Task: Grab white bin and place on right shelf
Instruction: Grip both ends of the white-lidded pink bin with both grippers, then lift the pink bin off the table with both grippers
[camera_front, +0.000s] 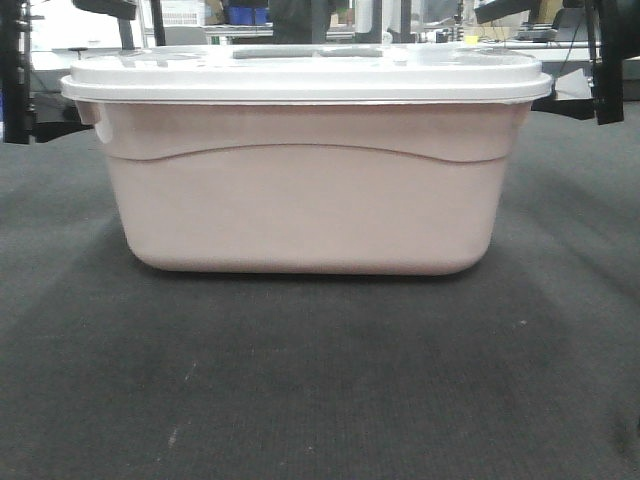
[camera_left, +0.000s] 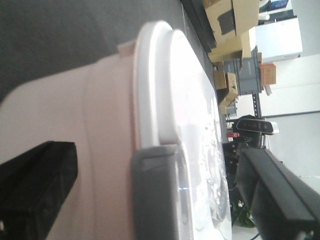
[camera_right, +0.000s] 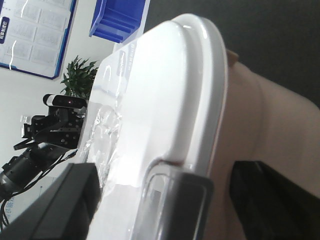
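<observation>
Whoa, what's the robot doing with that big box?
The robot is getting set to pick up the white bin. The bin sits on a dark grey surface with its lid on. The left end effector and the right end effector are each at one end of the bin, open and straddling the lid's rim. Neither looks clamped on yet, and the bin is not lifted. The shelf it is meant for is not in view.
</observation>
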